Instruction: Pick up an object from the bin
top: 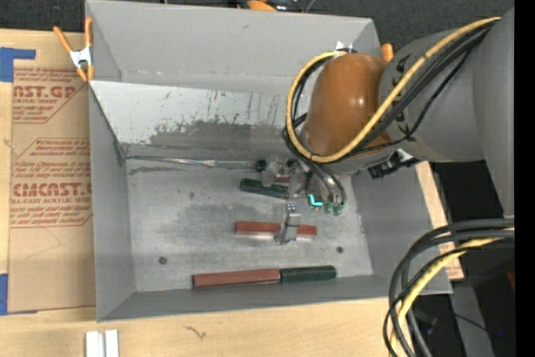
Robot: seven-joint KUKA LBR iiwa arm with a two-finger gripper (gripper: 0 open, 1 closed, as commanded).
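Observation:
My gripper hangs down over the right part of a short reddish-brown bar that lies flat in the middle of the bin floor, and its tip covers part of the bar. A dark green bar lies slightly tilted just behind it, close to the gripper's body. Whether the reddish-brown bar is gripped cannot be made out.
Along the bin's front wall lie a longer reddish-brown bar and, end to end on its right, a dark green bar. The arm with its orange cover and cables fills the bin's right rear. Bare floor lies to the left.

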